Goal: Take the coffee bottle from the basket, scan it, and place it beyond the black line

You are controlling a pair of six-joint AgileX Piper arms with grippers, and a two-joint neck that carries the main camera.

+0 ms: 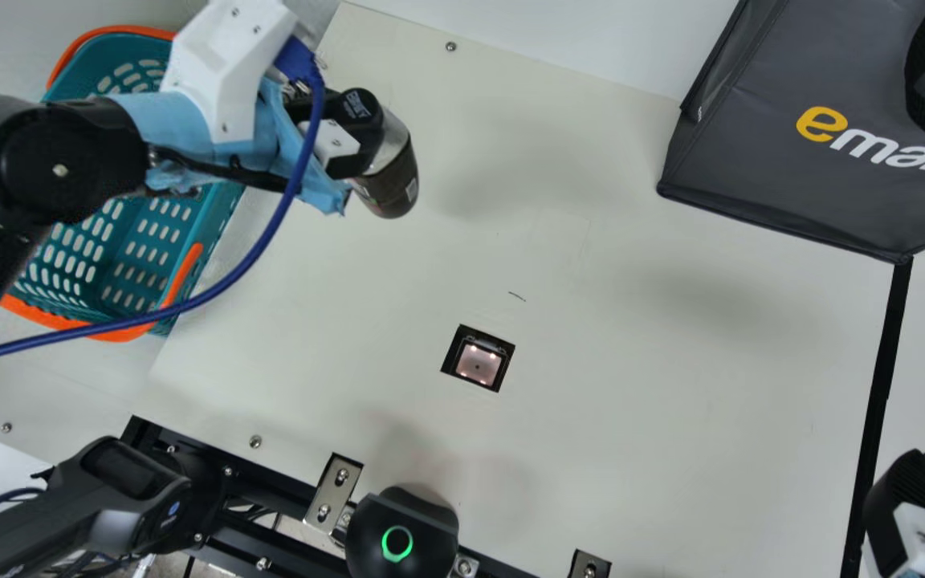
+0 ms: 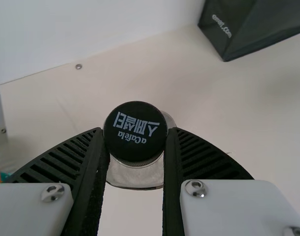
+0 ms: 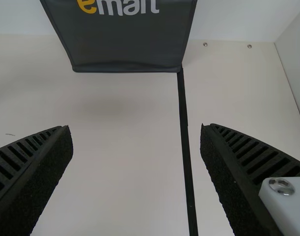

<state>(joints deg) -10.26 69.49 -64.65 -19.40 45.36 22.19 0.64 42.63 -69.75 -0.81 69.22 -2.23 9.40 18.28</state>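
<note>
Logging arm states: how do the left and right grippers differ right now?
Left gripper is shut on the bottle, at its cap end; right gripper is open and empty.
Left gripper is out past the basket, on that side of the table; right gripper is by the black line.
Shared: black ribbed fingers, both above the table.

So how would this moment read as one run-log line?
left gripper: holding coffee bottle | bottle: outside basket, short of black line | right gripper: open, empty
</note>
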